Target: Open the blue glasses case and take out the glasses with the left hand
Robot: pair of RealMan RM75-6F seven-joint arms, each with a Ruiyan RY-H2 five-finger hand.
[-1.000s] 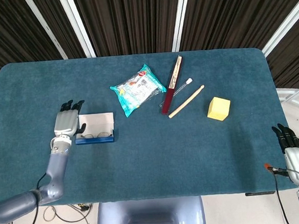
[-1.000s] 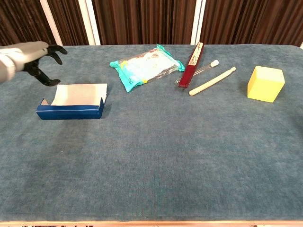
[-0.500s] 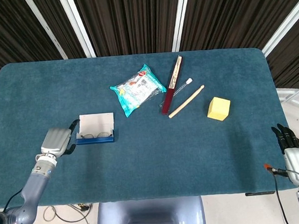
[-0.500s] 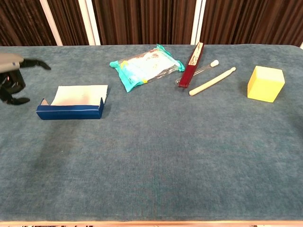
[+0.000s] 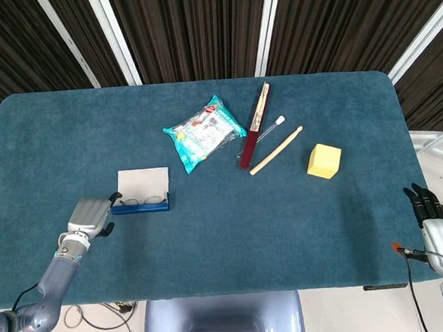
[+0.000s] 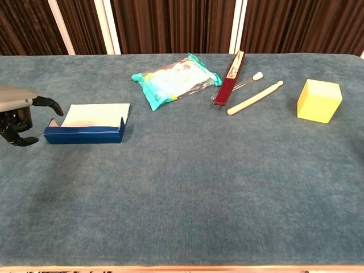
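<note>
The blue glasses case [image 5: 141, 191] [image 6: 86, 124] lies open on the left of the table, its white-lined lid flat behind it. The glasses [image 5: 142, 202] rest inside it, seen in the head view only. My left hand [image 5: 90, 218] [image 6: 18, 116] hovers just left of the case's near-left corner, fingers curled apart and holding nothing. My right hand [image 5: 434, 219] hangs off the table's right front edge, fingers extended, empty; the chest view does not show it.
A teal snack packet [image 5: 203, 133] lies mid-table. To its right are a dark red flat stick [image 5: 254, 126], a thin white-tipped rod [image 5: 268, 128], a wooden stick [image 5: 277, 150] and a yellow cube [image 5: 324, 161].
My left hand has drawn back from beside the case's far-left end toward the front, and now sits by its near-left corner. The case and right hand have not moved.
</note>
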